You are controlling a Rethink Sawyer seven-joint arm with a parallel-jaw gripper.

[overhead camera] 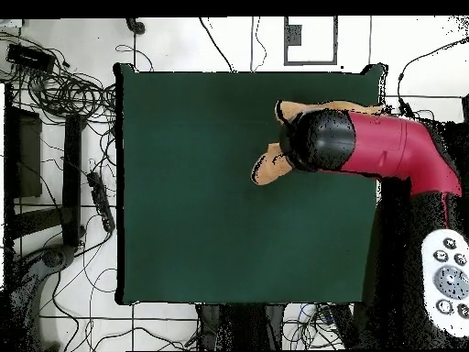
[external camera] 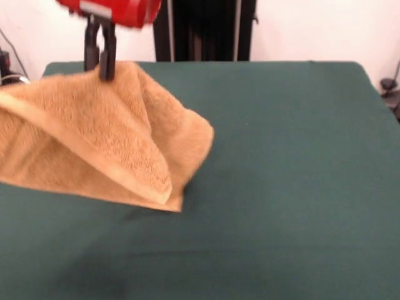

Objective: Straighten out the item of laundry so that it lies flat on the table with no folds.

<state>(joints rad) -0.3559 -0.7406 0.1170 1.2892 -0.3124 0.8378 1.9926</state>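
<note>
The orange-tan towel (external camera: 106,144) hangs bunched and folded from my gripper (external camera: 100,62), which is shut on its top edge at the far left of the green table (external camera: 281,156). The towel's lower corner reaches the cloth near the table's middle left, and its left part runs out of the picture. In the overhead view the red and black arm (overhead camera: 366,147) covers the gripper and most of the towel. Only tan patches of the towel (overhead camera: 268,167) show beside it, near the right edge of the table (overhead camera: 201,183).
The black pedestal (external camera: 206,28) stands behind the table's far edge. In the overhead view, cables (overhead camera: 64,92) lie on the floor to the left. A grey control pad (overhead camera: 446,275) sits at the lower right, off the table.
</note>
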